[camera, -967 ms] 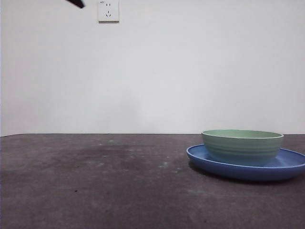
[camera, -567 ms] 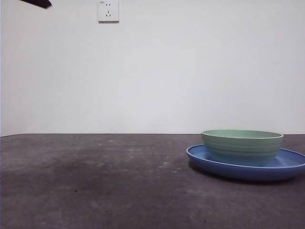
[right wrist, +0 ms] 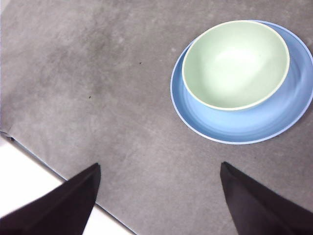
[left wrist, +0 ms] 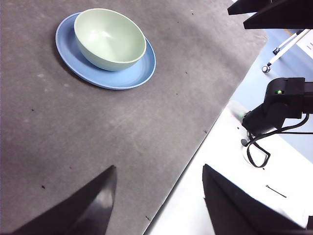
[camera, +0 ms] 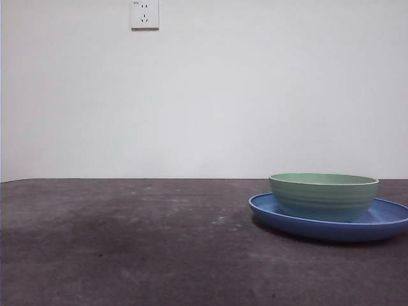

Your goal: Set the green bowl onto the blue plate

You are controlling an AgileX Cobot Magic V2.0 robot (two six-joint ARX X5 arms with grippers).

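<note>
The pale green bowl [camera: 324, 196] sits upright inside the wide blue plate [camera: 389, 224] at the right of the dark table. Both wrist views look down on the pair from a distance: bowl [left wrist: 109, 38] on plate [left wrist: 132, 78], and bowl [right wrist: 235, 64] on plate [right wrist: 244, 125]. My left gripper [left wrist: 159, 196] is open, high above the table's edge and well away from the dishes, with nothing between its jaws. My right gripper [right wrist: 159, 196] is also open and empty, raised above the mat near its edge, clear of the plate. No arm shows in the front view.
A grey mat [camera: 127, 242] covers the table. A white wall socket [camera: 145, 14] is on the back wall. In the left wrist view a white surface beyond the mat's edge carries a black device with a cable [left wrist: 279, 105].
The black arm tip at the top left of the front view drew further left and has gone out of the picture. Bowl and plate have not moved.
</note>
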